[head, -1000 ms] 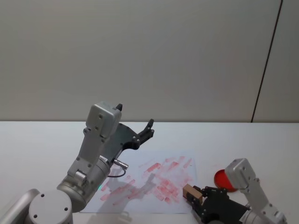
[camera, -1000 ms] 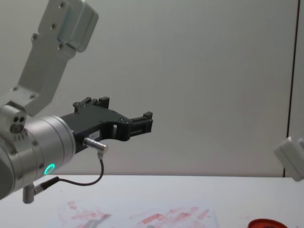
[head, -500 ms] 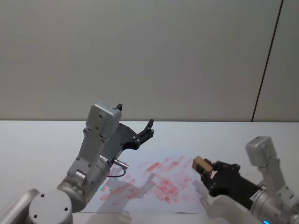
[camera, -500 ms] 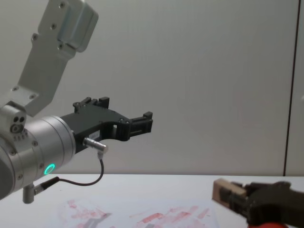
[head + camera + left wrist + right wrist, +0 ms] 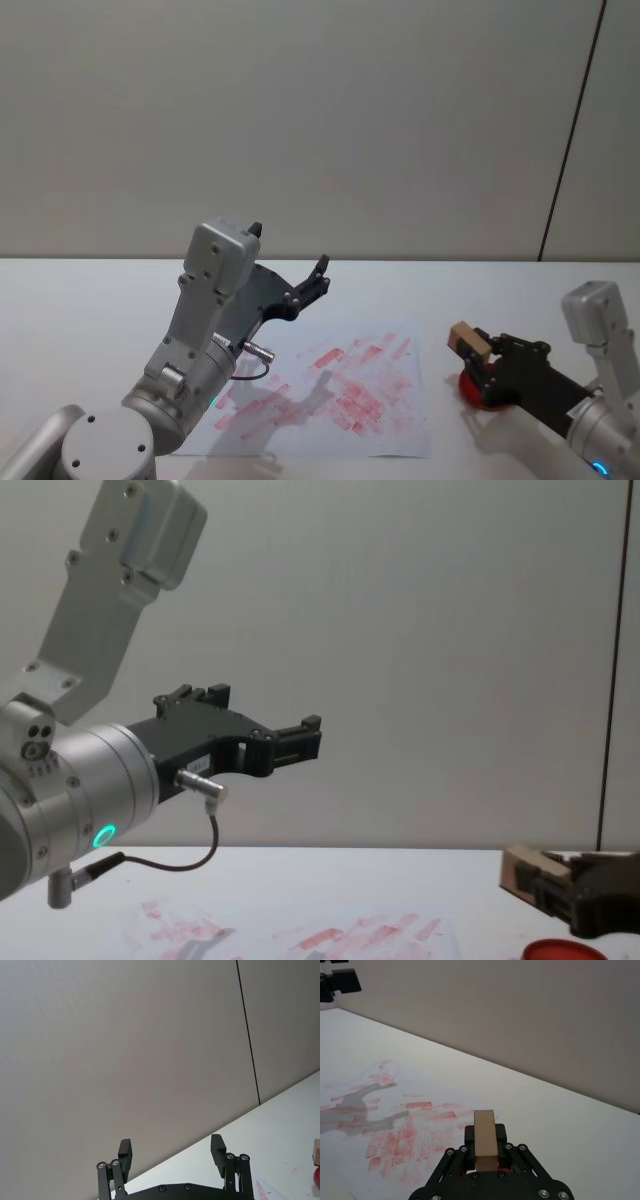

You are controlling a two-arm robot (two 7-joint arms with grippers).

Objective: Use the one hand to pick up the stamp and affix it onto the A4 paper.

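My right gripper (image 5: 478, 353) is shut on the stamp (image 5: 466, 341), a small tan wooden block. It holds the stamp in the air just right of the A4 paper (image 5: 330, 385), above the red ink pad (image 5: 478, 398). In the right wrist view the stamp (image 5: 485, 1132) stands between the black fingers, with the red-smudged A4 paper (image 5: 395, 1125) beyond it. The chest view shows the stamp (image 5: 522, 872) above the ink pad (image 5: 560, 950). My left gripper (image 5: 305, 290) hangs open and raised over the paper's far left part, its two fingers spread with nothing between them (image 5: 171, 1152).
The white table (image 5: 80, 300) runs back to a plain grey wall. The left arm's silver body with a green light ring (image 5: 104, 834) rises at the near left. The left gripper's shadow lies across the paper.
My right gripper has carried the stamp from the paper's near right corner, up and to the right, to a spot above the ink pad. The left arm has not moved.
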